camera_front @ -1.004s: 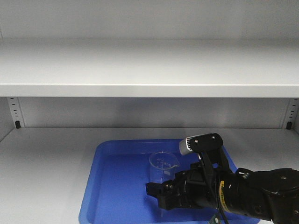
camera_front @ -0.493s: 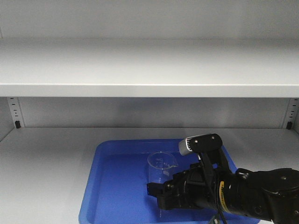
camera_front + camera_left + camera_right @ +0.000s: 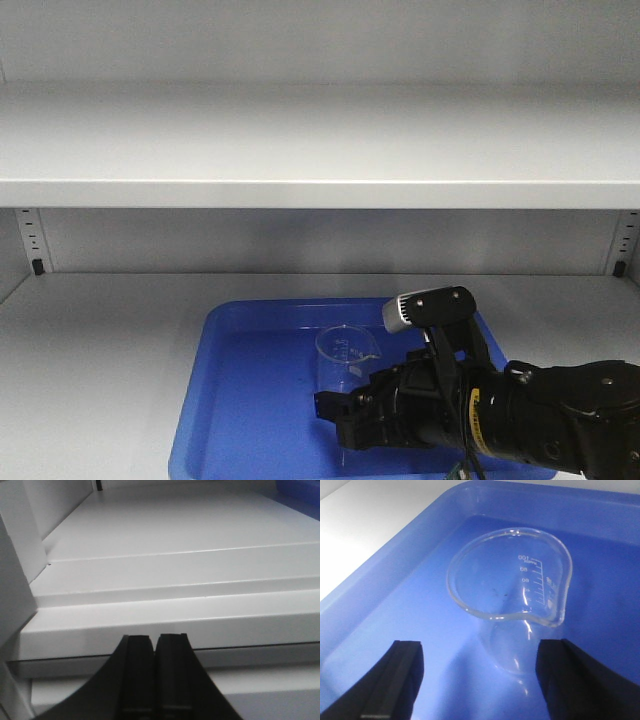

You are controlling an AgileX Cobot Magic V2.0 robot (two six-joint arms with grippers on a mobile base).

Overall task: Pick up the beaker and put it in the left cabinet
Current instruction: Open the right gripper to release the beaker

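The small clear beaker (image 3: 346, 352) with white graduation marks stands upright in a blue tray (image 3: 245, 400) on the lower shelf of the pale grey cabinet (image 3: 320, 180). In the right wrist view the beaker (image 3: 512, 605) stands just ahead of my right gripper (image 3: 477, 675), which is open and empty; its spout points toward the gripper. In the front view the right gripper (image 3: 340, 412) is low in the tray, just in front of the beaker. My left gripper (image 3: 152, 645) is shut and empty, in front of the shelf's front edge (image 3: 165, 630).
The cabinet's upper shelf (image 3: 320, 150) overhangs the tray. Slotted strips (image 3: 33, 240) run up the back corners. The cabinet's left side wall (image 3: 20, 555) stands close to the left gripper. A corner of the blue tray (image 3: 300, 490) shows far right.
The beaker has not shifted in the tray since a second ago; the right arm has barely moved.
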